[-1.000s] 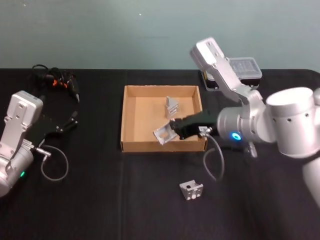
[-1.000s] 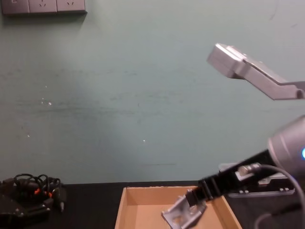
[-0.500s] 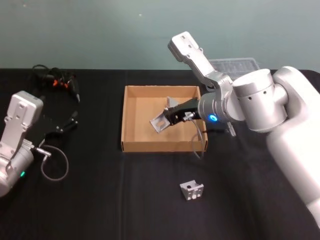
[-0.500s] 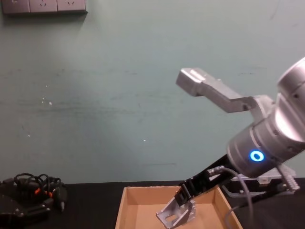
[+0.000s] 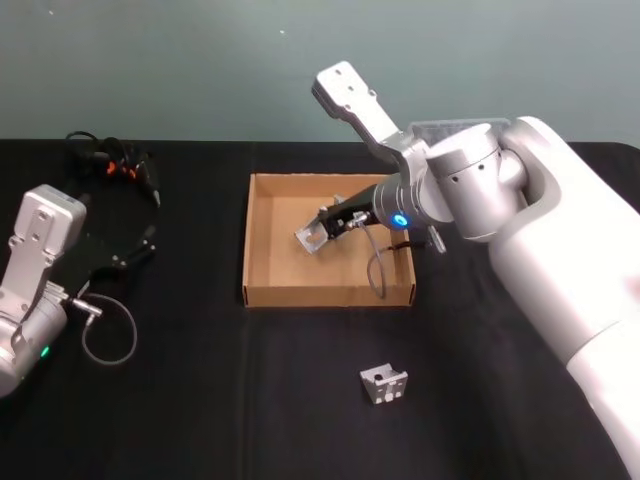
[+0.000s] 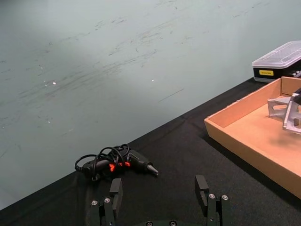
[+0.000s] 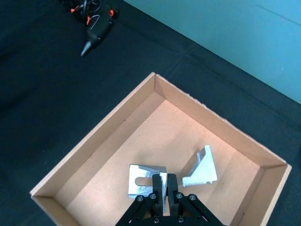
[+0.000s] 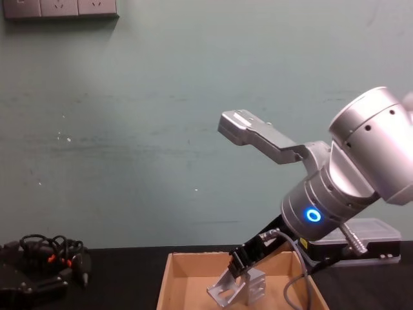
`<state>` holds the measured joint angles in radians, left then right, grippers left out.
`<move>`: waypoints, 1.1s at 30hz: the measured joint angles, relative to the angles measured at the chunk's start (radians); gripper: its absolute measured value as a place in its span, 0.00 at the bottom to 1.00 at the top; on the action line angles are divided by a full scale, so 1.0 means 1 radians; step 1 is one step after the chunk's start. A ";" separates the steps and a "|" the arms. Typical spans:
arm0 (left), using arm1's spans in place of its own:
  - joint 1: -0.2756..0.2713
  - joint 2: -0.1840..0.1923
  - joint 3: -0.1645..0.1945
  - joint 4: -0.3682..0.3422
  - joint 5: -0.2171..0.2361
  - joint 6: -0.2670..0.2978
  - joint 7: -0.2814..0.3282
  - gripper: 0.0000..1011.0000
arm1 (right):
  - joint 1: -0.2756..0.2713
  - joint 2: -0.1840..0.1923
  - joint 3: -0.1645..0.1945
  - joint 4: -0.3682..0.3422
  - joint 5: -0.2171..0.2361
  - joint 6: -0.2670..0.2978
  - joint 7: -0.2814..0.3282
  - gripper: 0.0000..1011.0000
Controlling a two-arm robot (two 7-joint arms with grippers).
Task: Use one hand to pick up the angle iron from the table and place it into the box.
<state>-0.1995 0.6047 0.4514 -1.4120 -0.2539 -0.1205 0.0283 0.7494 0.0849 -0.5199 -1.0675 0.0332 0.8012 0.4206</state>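
Gripping the angle iron [image 5: 311, 238], the right tool [image 5: 327, 226] has swung from the 5 o'clock rim of the box [image 5: 325, 296] to its middle, so release looks due; the left tool [image 6: 158, 188] idles wide at 9 o'clock.

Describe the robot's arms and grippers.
Both arms: thick silver-grey tubes, boxy light-grey joints. The right arm has a glowing blue ring, the left arm a green light. The right gripper and left gripper are black, slim-fingered, each trailing a grey cable.
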 joint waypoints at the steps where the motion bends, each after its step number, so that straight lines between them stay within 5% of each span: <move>1: 0.000 0.000 0.000 0.000 0.000 0.000 0.000 1.00 | 0.006 -0.005 0.000 0.017 -0.005 -0.008 0.000 0.07; 9: 0.000 0.000 0.000 0.000 0.000 0.000 0.000 1.00 | 0.030 -0.032 0.002 0.084 -0.029 -0.046 -0.005 0.07; 21: 0.000 0.000 0.000 0.000 0.000 0.000 0.000 1.00 | 0.029 -0.029 0.002 0.075 -0.026 -0.040 -0.005 0.07; 33: 0.000 0.000 0.000 0.000 0.000 0.000 0.000 1.00 | 0.027 -0.028 0.002 0.071 -0.024 -0.037 -0.004 0.41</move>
<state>-0.1995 0.6047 0.4514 -1.4120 -0.2539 -0.1205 0.0283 0.7764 0.0572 -0.5176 -0.9969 0.0089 0.7646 0.4162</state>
